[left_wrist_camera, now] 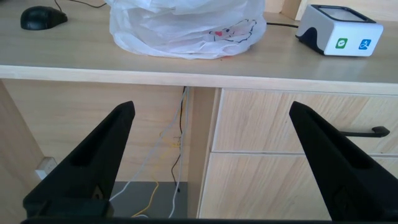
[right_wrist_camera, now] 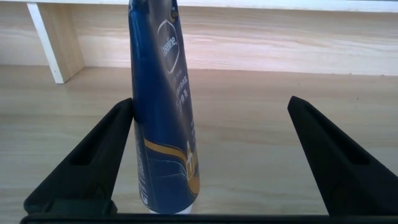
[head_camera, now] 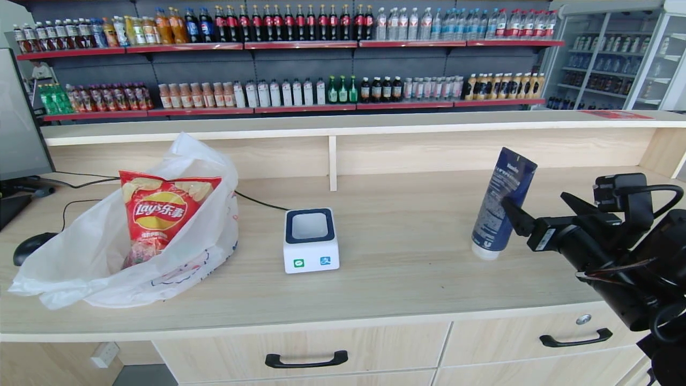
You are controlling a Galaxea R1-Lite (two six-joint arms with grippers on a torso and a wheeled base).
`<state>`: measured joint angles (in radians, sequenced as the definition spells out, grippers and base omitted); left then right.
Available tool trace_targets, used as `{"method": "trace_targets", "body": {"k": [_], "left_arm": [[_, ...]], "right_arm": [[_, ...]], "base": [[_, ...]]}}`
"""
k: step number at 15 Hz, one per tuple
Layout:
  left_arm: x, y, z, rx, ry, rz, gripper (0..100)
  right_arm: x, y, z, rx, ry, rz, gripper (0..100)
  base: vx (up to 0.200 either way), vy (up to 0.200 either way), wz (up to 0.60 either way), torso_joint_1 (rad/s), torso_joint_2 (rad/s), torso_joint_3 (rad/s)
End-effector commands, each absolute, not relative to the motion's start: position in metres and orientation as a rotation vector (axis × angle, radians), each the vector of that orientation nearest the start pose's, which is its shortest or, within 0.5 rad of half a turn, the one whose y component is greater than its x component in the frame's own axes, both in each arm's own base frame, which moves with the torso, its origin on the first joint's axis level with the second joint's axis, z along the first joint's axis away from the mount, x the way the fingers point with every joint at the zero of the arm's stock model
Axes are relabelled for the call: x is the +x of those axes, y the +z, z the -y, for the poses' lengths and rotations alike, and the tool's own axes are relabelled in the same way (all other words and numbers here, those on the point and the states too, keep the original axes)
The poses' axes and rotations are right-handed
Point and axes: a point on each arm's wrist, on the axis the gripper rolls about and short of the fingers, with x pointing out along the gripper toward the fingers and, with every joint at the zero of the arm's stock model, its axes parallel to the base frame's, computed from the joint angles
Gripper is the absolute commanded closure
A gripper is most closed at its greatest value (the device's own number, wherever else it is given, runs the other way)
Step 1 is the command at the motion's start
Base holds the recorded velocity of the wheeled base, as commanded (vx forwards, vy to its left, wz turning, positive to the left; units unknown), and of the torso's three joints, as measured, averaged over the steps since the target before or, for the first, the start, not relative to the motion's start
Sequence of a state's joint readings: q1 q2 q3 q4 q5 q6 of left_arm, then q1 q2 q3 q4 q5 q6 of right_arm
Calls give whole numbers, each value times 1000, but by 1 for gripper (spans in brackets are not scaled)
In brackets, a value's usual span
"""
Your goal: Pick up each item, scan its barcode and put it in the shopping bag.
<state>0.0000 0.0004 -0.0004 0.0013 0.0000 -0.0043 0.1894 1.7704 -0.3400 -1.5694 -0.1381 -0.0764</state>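
Your right tool, spread, brackets the blue lotion tube standing near the tabletop's right edge; your left tool, likewise apart, hangs below its front edge.

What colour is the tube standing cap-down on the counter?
The tube is dark blue with a gold swoosh; clearest in the right wrist view.

Wooden counter before drink shelves (red-edged).

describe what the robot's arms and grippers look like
Both the left gripper and right gripper have matte black, wedge-shaped fingers tapering to the tips. The right arm is black and blocky, with a looping black cable and a small white label.
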Motion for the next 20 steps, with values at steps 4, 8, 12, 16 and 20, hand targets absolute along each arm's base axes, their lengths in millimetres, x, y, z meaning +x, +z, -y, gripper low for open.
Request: {"method": "trace_targets", "body": {"k": [4,8,12,16,20], "left_arm": [[-23,75,0,-5,0,0,0],[-23,75,0,-5,0,0,0],[-23,75,0,-5,0,0,0],[-23,76,0,-5,0,0,0],[-23,75,0,-5,0,-2,0]], "right_arm": [[255,145,-43,-55,38,136,0],[253,144,-42,-56,32,130,0],[250,144,-41,-57,30,127,0],[245,147,-42,-55,38,136,0],[242,144,-56,-38,96,124,0]], "base": [[0,0,0,0,0,0],[0,0,0,0,0,0],[0,0,0,0,0,0],[0,0,0,0,0,0],[0,0,0,0,0,0]]}}
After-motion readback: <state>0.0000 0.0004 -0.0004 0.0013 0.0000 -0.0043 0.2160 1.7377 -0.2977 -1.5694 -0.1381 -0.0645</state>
